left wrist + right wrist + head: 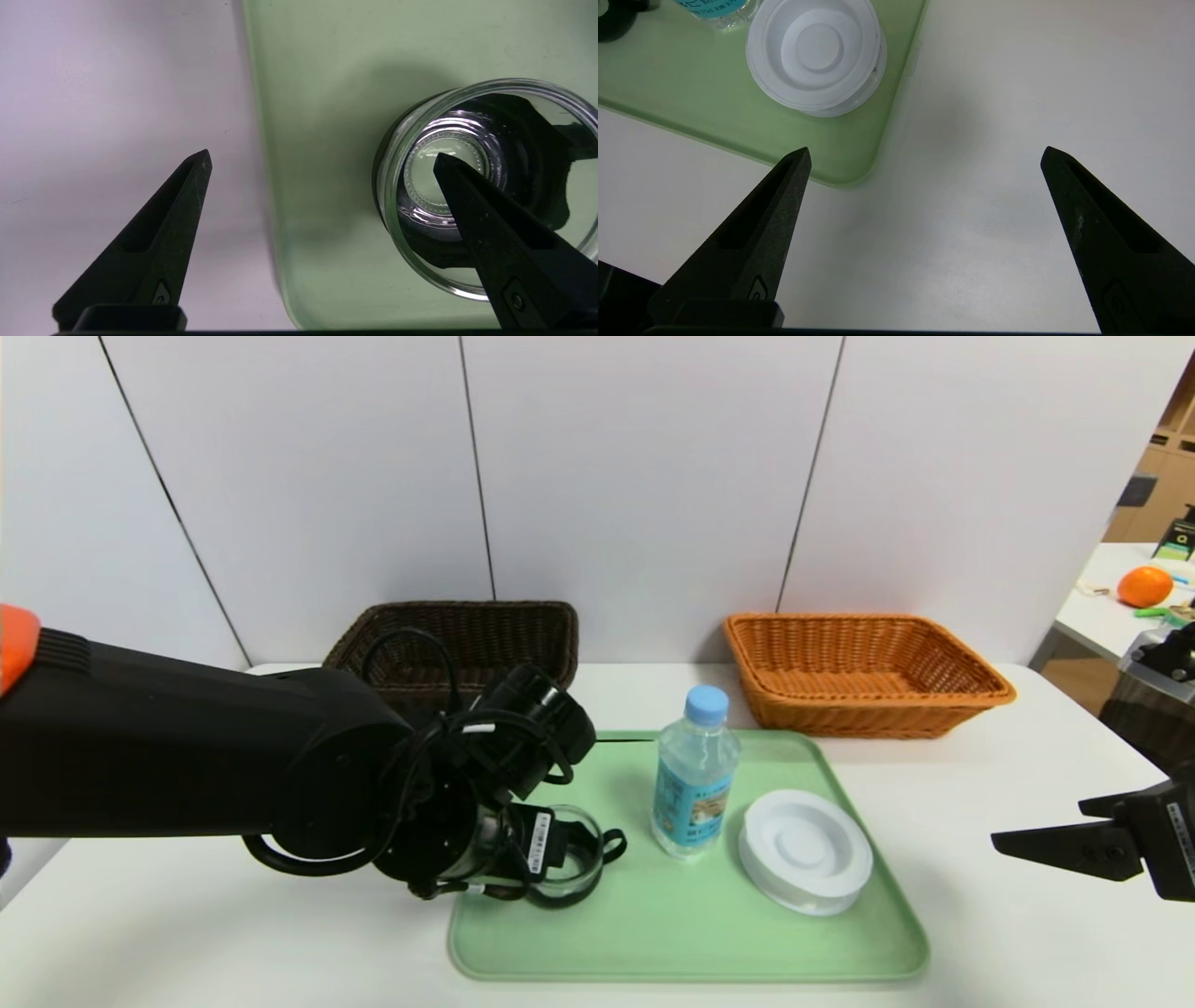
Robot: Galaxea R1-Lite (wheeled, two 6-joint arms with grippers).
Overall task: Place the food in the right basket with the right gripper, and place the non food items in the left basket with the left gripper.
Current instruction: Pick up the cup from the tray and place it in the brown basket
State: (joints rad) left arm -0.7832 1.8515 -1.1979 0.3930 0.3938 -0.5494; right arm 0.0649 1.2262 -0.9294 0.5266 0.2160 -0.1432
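left gripper [322, 161] wide open over the glass cup [486, 186] on the tray's [691, 933] left end, one finger [490, 224] above its mouth. right gripper [924, 154] open, parked over table, bottle [694, 775] and lid [805, 847] to its left.

Bright, even light; soft shadows; wrist views perhaps slightly blurred.

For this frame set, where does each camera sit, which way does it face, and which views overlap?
Head view: on the head, facing forward and down at the green tray and both baskets; left arm crosses it, right tool at the edge.
Left wrist view: on the left wrist, looking past the open left tool at the glass cup.
Right wrist view: on the right wrist, looking past open fingers at the white lid.
All three views show the tray.
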